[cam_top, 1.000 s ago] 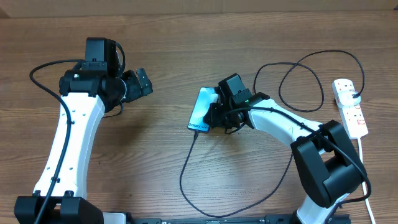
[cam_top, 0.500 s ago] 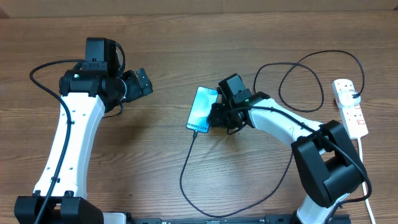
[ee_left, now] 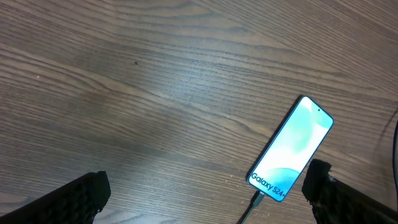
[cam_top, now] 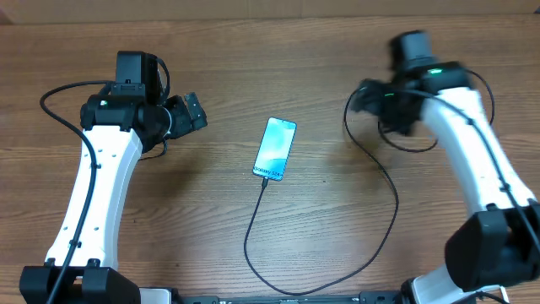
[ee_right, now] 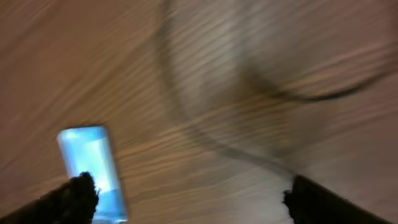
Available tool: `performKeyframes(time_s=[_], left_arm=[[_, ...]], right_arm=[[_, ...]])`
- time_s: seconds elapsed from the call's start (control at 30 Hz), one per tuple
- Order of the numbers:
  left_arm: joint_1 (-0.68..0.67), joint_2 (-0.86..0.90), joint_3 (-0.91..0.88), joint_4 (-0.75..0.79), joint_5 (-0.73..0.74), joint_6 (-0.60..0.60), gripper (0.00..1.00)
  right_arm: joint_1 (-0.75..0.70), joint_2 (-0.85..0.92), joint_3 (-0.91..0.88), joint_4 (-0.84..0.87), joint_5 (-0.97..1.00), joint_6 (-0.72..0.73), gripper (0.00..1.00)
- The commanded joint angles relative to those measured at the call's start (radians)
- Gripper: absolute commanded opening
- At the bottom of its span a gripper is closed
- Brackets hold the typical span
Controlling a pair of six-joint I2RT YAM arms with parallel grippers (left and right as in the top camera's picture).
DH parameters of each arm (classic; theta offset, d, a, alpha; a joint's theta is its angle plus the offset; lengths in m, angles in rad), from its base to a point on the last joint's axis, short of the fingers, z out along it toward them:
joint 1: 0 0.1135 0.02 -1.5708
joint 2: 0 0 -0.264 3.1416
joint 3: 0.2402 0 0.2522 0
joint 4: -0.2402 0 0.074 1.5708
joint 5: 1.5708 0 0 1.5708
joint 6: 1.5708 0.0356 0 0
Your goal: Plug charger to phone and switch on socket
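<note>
Phone first, overhead: slim blue-screened smartphone [cam_top: 275, 149] lies flat, thin black charger cable [cam_top: 249, 226] apparently seated in its bottom edge, so plugging looks done. Blurred right gripper [cam_top: 367, 97] sits far right, likely bound for the socket, hidden here. Left wrist: left gripper [ee_left: 205, 180] spread, empty, parked clear. Right wrist: prongs wide, nothing held.

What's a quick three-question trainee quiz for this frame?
1. True or false: the charger ends at the bottom edge of the phone.
2. The right gripper holds: A) the phone, B) the charger, C) nothing.
3. What text shows on the phone's screen?
Key: 1 true; 2 C, its jaws stand wide apart and empty; 3 "Galaxy S24+".
</note>
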Motion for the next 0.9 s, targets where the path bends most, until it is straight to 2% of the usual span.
performKeyframes(time_s=[0.0,0.3,0.47,0.77,0.87], left_arm=[[0.000,-0.018,0.011,0.000,-0.010,0.011,1.00],[-0.001,-0.018,0.011,0.000,-0.010,0.011,1.00],[-0.001,-0.018,0.011,0.000,-0.010,0.011,1.00],[0.002,-0.018,0.011,0.000,-0.010,0.011,1.00],[0.000,-0.018,0.011,0.000,-0.010,0.011,1.00]], right_arm=[[-0.128,0.006,0.002,-0.029,0.146,-0.031,1.00],[-0.441,0.006,0.002,-0.057,0.154,-0.093,1.00],[-0.571,0.006,0.002,0.002,0.153,-0.101,1.00],[-0.751,0.054,0.000,0.063,0.112,-0.296,1.00],[-0.784,0.089,-0.003,0.087,0.082,-0.319,0.95]])
